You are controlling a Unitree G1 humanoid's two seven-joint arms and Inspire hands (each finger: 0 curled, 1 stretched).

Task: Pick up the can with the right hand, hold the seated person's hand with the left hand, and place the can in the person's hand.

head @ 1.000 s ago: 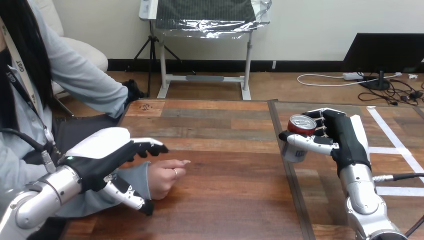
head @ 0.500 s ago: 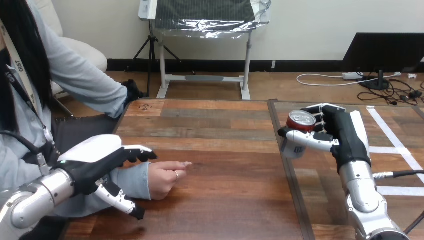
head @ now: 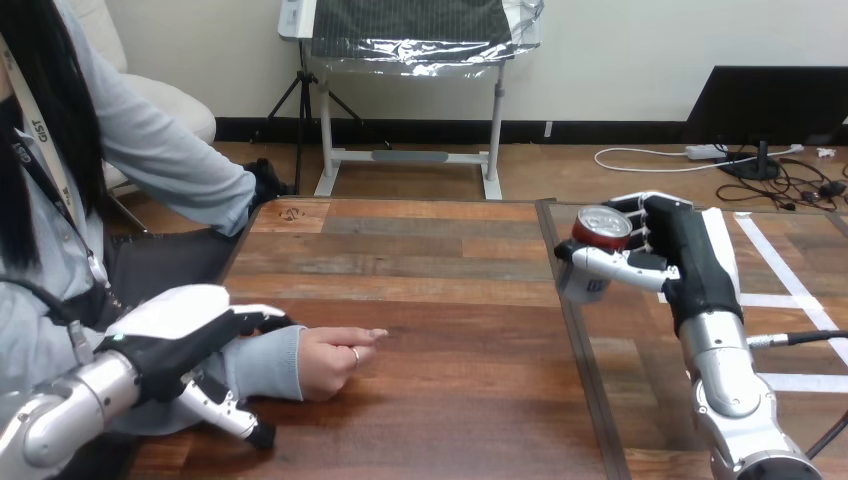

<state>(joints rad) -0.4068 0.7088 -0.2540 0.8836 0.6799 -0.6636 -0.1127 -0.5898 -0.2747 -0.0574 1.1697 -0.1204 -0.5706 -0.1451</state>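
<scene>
My right hand [head: 686,256] is shut on the can [head: 597,233], a silver can with a red top. It holds the can upright above the table's right half, near the seam between the boards. The person's hand [head: 331,362] rests on the wooden table [head: 440,290] at the lower left, loosely curled, one finger pointing right. My left hand [head: 176,336] is over the person's grey sleeve [head: 262,362] just behind that hand. Its fingers [head: 258,320] lie fairly straight across the top of the sleeve. The thumb [head: 232,415] stands apart on the near side.
A dark seam [head: 580,380] runs front to back between the two table boards. White tape lines [head: 790,290] cross the right board. The person sits at the table's left side, one arm along the left edge.
My left hand has slid back and down to the left along the person's sleeve, baring more of their hand. My right hand has lifted the can slightly.
</scene>
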